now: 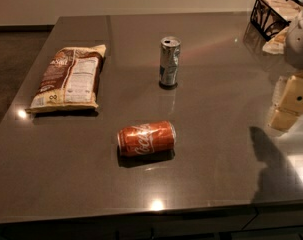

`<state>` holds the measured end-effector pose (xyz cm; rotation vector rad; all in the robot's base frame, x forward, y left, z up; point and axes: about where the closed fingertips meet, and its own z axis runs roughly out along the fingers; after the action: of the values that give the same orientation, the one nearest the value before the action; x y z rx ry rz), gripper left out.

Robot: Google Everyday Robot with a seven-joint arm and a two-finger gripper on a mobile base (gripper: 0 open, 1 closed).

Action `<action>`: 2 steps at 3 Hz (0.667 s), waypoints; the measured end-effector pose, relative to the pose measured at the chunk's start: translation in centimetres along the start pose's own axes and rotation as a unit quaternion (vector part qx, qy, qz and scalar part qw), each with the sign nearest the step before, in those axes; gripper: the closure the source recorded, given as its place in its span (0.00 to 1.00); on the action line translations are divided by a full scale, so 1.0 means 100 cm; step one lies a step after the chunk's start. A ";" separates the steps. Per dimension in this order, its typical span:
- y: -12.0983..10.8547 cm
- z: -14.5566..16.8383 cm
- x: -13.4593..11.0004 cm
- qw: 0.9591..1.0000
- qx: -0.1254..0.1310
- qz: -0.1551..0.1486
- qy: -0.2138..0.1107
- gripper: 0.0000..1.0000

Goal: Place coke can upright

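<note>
Hand (292, 104), apart or together unclear, hovers well right of the coke can (146, 138), lying sideways on the counter (216, 174). Behind the coke can stands a silver can (169, 61); back-left, a snack bag (68, 79).

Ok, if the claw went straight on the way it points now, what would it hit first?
Probably the bare table. The claw, at the right edge, seems to point down at it, with the lying coke can well off to its left; depth is unclear.
</note>
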<state>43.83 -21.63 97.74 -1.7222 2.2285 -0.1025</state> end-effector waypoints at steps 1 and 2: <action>0.000 0.000 0.000 1.000 0.000 0.000 0.000 0.00; 0.001 0.013 -0.020 1.000 -0.002 -0.022 -0.001 0.00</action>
<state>44.55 -19.51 96.91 -1.7740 2.1916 -0.1073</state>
